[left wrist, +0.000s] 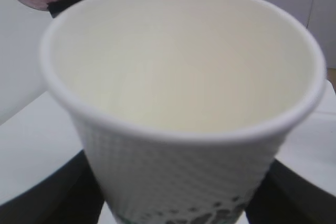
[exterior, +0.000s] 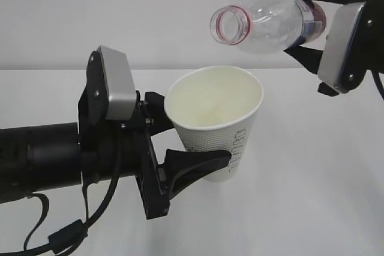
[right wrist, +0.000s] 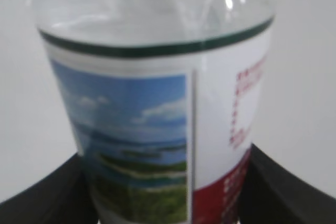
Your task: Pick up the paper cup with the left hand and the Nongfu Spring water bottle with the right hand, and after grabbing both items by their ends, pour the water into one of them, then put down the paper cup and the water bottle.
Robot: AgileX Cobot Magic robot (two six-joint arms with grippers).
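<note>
L pincer (exterior: 183, 139): black claws clamped on paper cup, lifted above white table (exterior: 312, 208).
Paper cup (exterior: 219, 127): white, tapered, dimpled wall, cream inside; grey vertical lettering, unreadable.
R pincer (exterior: 309, 22): clamped on water bottle.
Water bottle (exterior: 264, 22): clear plastic, red neck ring, tipped mouth-left above cup; landscape pic, red-white label, print too blurred.

grey lettering on paper cup (exterior: 217, 129), red print on bottle label (right wrist: 173, 145), both illegible

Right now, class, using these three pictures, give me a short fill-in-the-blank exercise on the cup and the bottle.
1. The left hand grips the paper ____.
2. The Nongfu Spring water bottle, held by the right hand, is tilted with its mouth toward the ____.
3. The bottle has no ____ on its mouth.
4. No stream of ____ is visible.

Missing words: cup; cup; cap; water
</note>
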